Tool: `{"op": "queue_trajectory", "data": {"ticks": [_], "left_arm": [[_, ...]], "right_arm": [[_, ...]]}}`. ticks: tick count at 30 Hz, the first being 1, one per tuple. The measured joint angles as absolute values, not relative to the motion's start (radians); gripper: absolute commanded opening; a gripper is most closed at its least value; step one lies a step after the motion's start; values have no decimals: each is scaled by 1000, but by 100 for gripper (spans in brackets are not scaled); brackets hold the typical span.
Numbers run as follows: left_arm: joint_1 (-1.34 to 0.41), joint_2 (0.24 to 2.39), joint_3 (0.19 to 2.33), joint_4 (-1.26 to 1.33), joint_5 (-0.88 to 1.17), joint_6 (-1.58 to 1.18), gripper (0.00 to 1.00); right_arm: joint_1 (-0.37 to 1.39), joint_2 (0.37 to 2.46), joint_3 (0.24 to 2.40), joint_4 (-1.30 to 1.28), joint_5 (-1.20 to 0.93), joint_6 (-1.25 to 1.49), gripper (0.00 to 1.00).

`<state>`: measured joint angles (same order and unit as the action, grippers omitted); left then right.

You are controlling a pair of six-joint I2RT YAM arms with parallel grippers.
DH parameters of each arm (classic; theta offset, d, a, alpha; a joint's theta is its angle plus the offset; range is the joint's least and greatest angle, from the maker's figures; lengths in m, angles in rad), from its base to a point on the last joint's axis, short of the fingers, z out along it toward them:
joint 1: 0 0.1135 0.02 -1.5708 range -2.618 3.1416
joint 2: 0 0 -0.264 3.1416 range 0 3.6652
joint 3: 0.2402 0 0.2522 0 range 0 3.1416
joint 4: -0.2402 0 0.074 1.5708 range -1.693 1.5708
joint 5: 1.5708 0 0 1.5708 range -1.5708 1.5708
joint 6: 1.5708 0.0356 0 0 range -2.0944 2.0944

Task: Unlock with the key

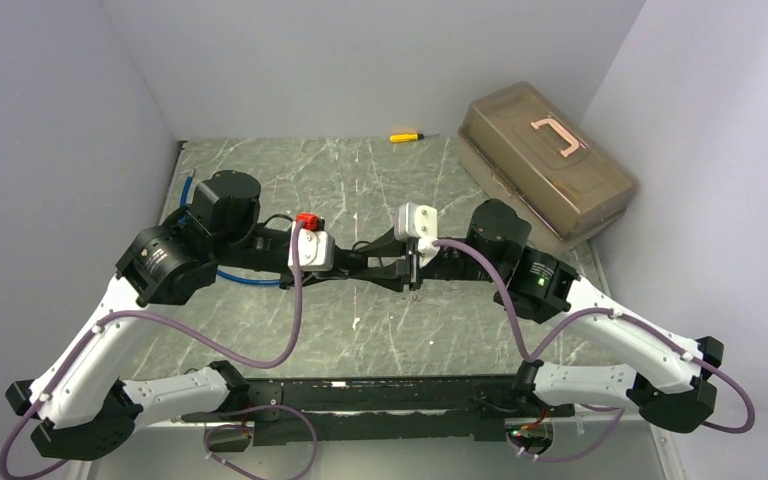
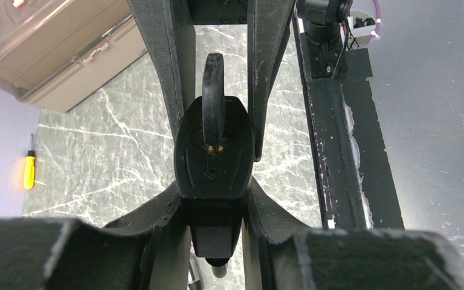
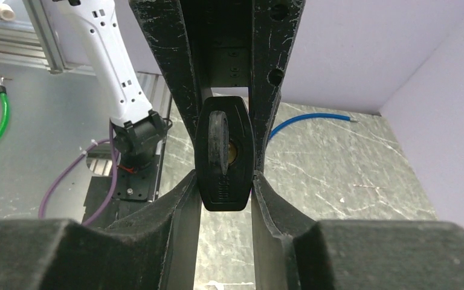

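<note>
A black padlock (image 2: 213,163) hangs above the table between the two arms, which meet at mid-table (image 1: 412,272). My left gripper (image 2: 214,199) is shut on the padlock's lower part, one finger on each side. The key (image 2: 212,90) sticks out of the padlock's brass keyhole, its black head edge-on. From the other side, my right gripper (image 3: 223,181) has closed, and its fingers (image 3: 188,193) lie against the sides of the padlock (image 3: 223,187). The key head (image 3: 217,142) stands in the gap between them, and no finger visibly touches it.
A tan translucent toolbox (image 1: 550,160) sits at the back right. A yellow screwdriver (image 1: 405,136) lies by the back wall. A blue cable (image 1: 245,278) runs under the left arm. The black mounting rail (image 1: 380,395) spans the near edge.
</note>
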<state>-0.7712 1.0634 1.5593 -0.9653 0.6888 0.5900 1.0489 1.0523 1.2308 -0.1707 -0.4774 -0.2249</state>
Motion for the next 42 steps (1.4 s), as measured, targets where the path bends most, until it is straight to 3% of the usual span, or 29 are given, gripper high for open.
{"op": "queue_trajectory", "data": {"ticks": [1, 2, 4, 5, 8, 14, 25, 42], "left_arm": [[-771, 1060, 1555, -966, 685, 587, 11], [-771, 1057, 1549, -966, 678, 583, 30], [-771, 1051, 1541, -966, 665, 580, 55], [-771, 1049, 1538, -964, 657, 577, 72], [-774, 1046, 1532, -921, 645, 565, 92], [-744, 970, 1484, -899, 586, 552, 95], [-642, 839, 1248, -834, 559, 448, 96], [-586, 838, 1186, -625, 771, 267, 84]], "right_arm": [[1049, 1056, 1233, -175, -481, -225, 0], [1049, 1060, 1234, -175, -482, -224, 0], [1048, 1066, 1234, -176, -479, -222, 0], [1049, 1067, 1233, -175, -476, -220, 0], [1051, 1063, 1206, -168, -448, -215, 0], [1052, 1013, 1096, -179, -379, -214, 0], [1052, 976, 1079, -26, -368, -157, 0], [1052, 1019, 909, 423, -295, 49, 0]]}}
